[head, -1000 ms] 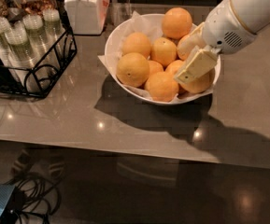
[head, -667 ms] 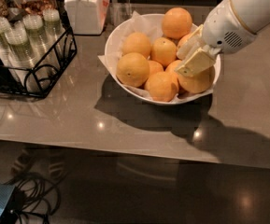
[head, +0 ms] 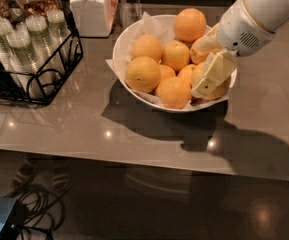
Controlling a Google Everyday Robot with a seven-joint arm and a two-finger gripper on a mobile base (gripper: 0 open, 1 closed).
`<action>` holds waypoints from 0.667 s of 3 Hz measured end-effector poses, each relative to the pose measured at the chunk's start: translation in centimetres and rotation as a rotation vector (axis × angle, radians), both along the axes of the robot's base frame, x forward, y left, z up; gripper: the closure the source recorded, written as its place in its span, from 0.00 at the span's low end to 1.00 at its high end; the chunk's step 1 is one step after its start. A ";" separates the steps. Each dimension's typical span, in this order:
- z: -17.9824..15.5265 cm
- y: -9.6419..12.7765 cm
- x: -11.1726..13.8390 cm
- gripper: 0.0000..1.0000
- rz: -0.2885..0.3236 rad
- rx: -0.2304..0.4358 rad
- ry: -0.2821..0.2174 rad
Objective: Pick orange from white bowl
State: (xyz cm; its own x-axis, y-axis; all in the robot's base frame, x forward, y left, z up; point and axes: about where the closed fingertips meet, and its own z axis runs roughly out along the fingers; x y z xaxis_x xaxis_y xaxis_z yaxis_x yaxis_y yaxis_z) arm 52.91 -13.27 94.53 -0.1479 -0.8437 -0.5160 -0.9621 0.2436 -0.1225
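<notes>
The white bowl (head: 125,40), lined with crinkled white paper, stands on the grey counter and holds several orange fruits. The orange (head: 143,74), the largest and palest with a dark stem dimple, lies at the bowl's front left. My gripper (head: 204,68) reaches in from the upper right and is down among the smaller fruits on the bowl's right side, well to the right of the orange and apart from it. A cream part of the gripper lies across the front right fruit (head: 215,90). A deeper-orange fruit (head: 189,24) sits on top at the back.
A black wire rack (head: 31,66) with several capped cups stands at the left. A square white lidded jar (head: 90,11) stands behind the bowl on the left. The counter's front edge (head: 134,159) runs below the bowl. Cables lie on the floor.
The gripper has shifted very slightly within the right side of the bowl. The fruits have not visibly moved.
</notes>
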 end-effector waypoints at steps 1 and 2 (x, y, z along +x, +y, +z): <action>0.2 0.2 0.2 0.15 0.025 -0.023 0.015; 0.2 0.2 0.3 0.27 0.032 -0.035 0.030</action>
